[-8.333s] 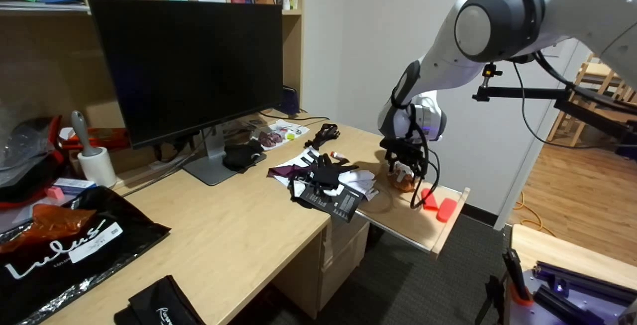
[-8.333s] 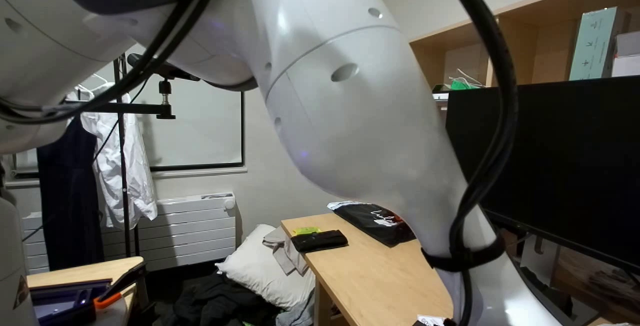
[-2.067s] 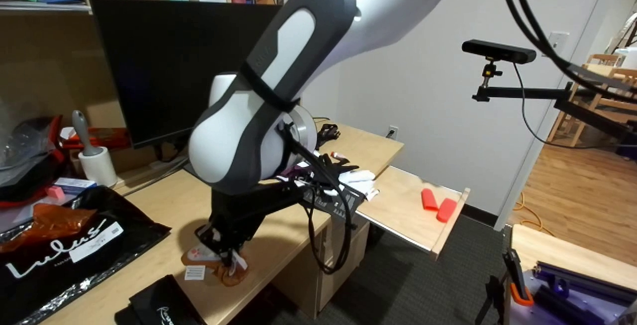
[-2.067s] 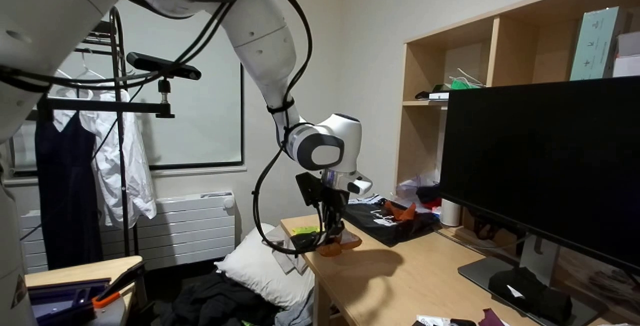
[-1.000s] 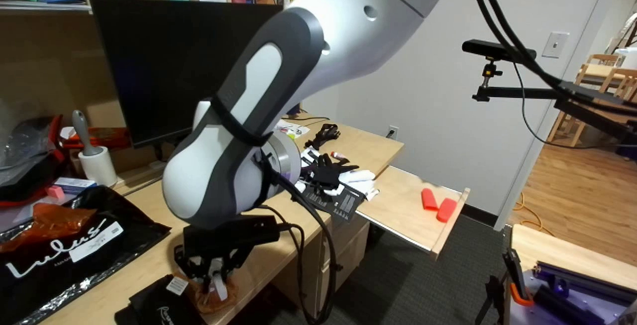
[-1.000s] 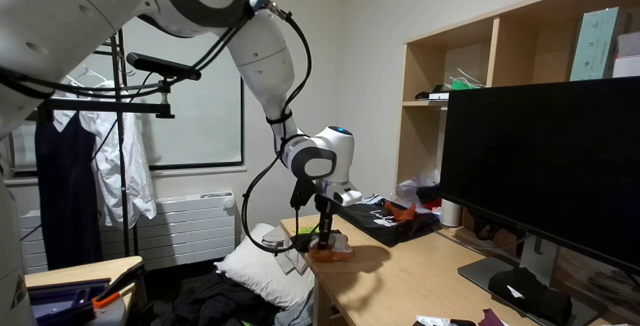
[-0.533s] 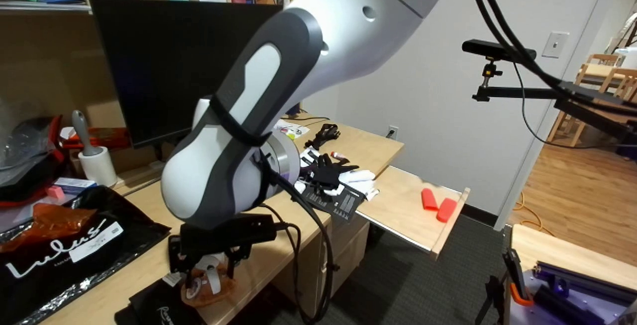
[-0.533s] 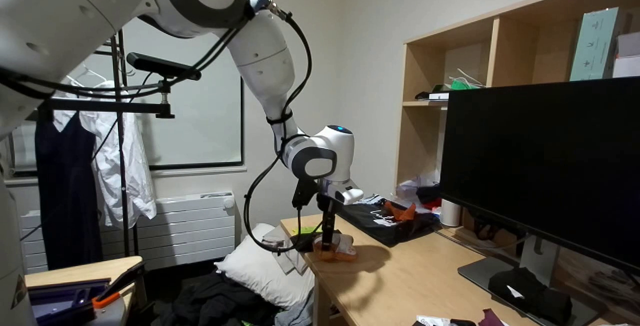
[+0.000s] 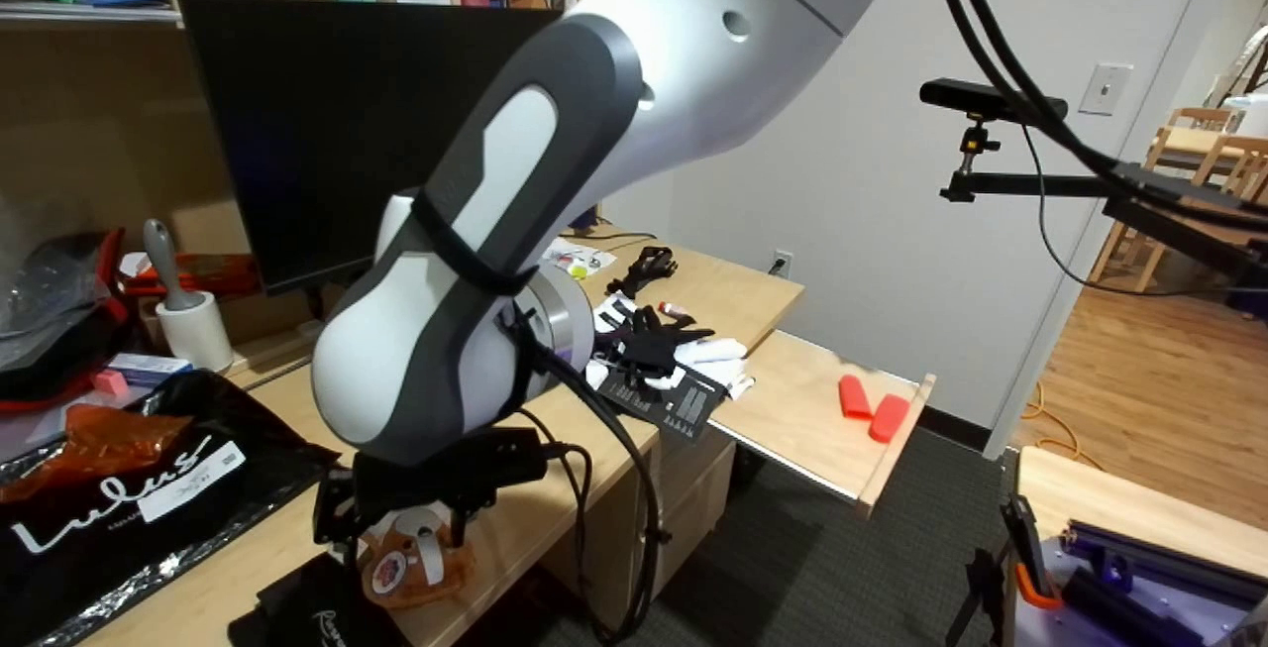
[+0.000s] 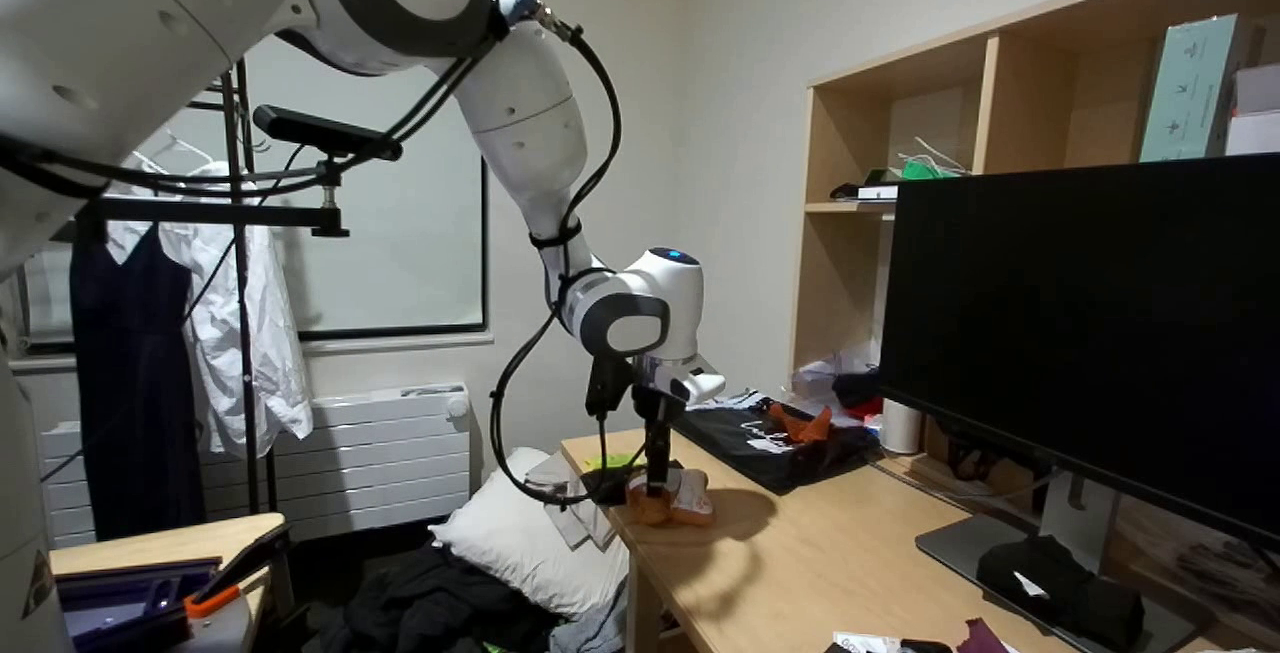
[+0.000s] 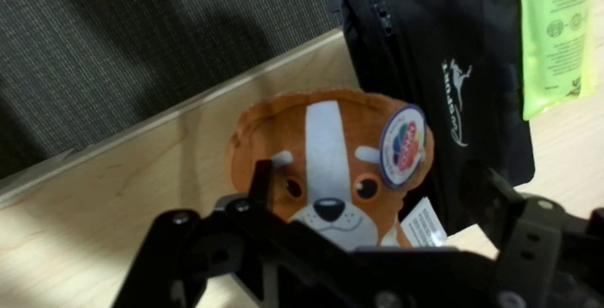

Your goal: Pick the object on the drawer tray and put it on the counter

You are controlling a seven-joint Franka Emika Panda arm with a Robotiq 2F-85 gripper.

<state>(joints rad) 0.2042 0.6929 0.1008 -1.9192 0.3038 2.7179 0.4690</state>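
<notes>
The object is a reddish-brown and white plush dog. It lies on the counter (image 9: pixel 505 540) near the front edge and shows in both exterior views (image 9: pixel 428 578) (image 10: pixel 692 499) and the wrist view (image 11: pixel 325 157). My gripper (image 9: pixel 406 548) is open, with its fingers spread on either side of the plush. In the wrist view the gripper (image 11: pixel 370 171) has one finger over the dog's left-hand side and the other over a black pouch, apart from the dog. The plush's lower part is hidden behind the gripper. The drawer tray (image 9: pixel 802 429) is pulled out and bears two red-orange pieces (image 9: pixel 855 397).
The black pouch (image 11: pixel 472 100) lies against the plush, with a yellow-green packet (image 11: pixel 557 39) beyond. A black plastic bag (image 9: pixel 158 498), a monitor (image 9: pixel 367 132) and a pile of gloves (image 9: pixel 649 345) are on the counter. The counter's edge drops to a dark floor.
The plush has been carried from the drawer tray to the counter and lowered there. My gripper has opened and let go of it; the arm has hardly moved in the last second.
</notes>
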